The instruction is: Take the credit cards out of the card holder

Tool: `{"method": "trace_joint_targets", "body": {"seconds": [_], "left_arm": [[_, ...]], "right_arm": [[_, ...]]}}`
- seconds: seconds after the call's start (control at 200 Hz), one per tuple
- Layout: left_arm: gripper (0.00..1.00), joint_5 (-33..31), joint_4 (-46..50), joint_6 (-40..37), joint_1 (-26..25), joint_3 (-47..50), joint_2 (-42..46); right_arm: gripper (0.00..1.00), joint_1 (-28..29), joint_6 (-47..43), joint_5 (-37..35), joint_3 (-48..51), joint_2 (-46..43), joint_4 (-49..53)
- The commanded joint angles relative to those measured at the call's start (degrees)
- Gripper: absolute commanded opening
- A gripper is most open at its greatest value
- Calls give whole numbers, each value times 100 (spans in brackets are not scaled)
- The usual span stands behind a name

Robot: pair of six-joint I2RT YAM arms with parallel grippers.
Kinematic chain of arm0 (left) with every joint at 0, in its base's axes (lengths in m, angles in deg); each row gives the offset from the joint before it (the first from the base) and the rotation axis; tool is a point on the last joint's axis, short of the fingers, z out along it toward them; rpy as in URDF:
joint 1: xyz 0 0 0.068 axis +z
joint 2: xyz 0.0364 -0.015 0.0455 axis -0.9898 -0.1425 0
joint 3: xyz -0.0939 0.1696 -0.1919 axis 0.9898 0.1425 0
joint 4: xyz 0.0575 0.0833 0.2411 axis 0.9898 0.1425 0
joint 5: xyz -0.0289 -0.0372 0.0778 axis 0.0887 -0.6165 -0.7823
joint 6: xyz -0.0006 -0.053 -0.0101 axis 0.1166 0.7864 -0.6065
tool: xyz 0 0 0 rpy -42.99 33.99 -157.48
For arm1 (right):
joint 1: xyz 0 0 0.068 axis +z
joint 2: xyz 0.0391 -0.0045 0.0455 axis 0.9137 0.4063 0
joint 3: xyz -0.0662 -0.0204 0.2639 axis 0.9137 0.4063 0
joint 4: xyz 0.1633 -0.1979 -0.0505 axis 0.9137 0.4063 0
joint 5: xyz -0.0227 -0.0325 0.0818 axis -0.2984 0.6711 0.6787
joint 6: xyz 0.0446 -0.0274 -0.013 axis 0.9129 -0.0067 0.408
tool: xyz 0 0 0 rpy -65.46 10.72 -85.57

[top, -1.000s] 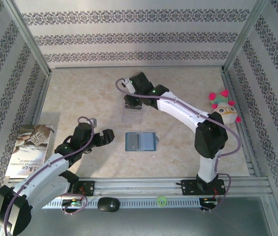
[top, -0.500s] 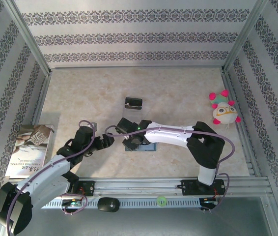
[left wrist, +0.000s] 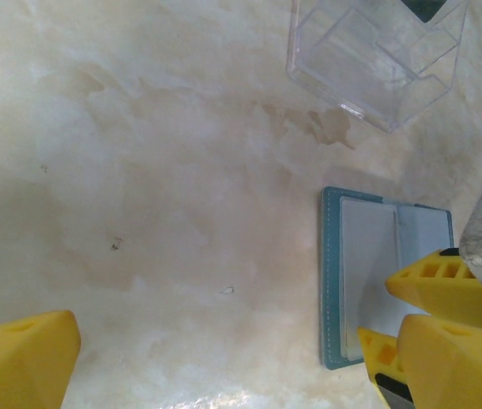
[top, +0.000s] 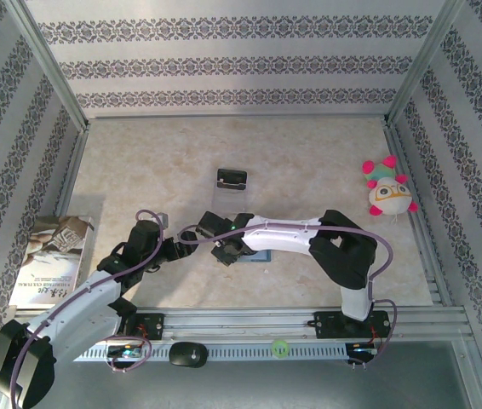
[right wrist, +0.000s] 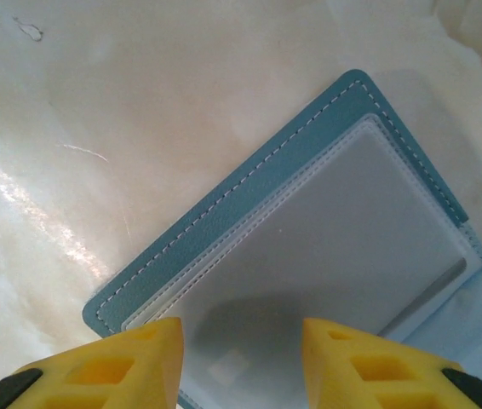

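Card holder [right wrist: 326, 230] lying open and flat on the table [top: 139, 162], near the front edge between the two arms.

At far left lies a booklet [top: 52, 260]. The left gripper [left wrist: 220, 334] hangs low over bare table just left of the card holder, its yellow fingers [left wrist: 20, 362] spread wide with nothing between them. The right gripper [right wrist: 241, 341] is directly above one clear pocket of the card holder, jaws partly apart and gripping nothing; whether its tips touch the plastic cannot be told. The teal cover has a stitched edge and a grey-blue inside. Farther back stands a clear plastic stand [top: 231, 178] with a black piece, and at far right sits a plush toy [top: 388, 189].
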Motion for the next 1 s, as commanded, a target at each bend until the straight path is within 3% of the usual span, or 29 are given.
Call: {"method": "trace_joint_targets", "body": {"seconds": [0.0, 0.165, 0.36, 0.62, 0.829, 0.919, 0.994], "left_arm": [[96, 38, -176, 40, 74, 45, 29], [89, 170, -193, -38, 63, 20, 27], [84, 375, -328, -19, 38, 25, -47], [75, 228, -652, 77, -279, -79, -452], [76, 91, -659, 117, -342, -96, -428], [82, -26, -529, 126, -340, -86, -304], [85, -109, -426, 120, -341, -65, -172]], "right_arm": [[41, 53, -82, -95, -20, 174, -59], [30, 44, -83, -82, 140, 202, -190], [0, 23, -116, 20, 272, 41, -506], [0, -256, 192, -50, 631, -586, -983], [0, -503, 546, -282, 939, -844, -966], [27, -419, 308, 260, 857, -852, -1085], [36, -263, 184, 197, 627, -688, -922]]}}
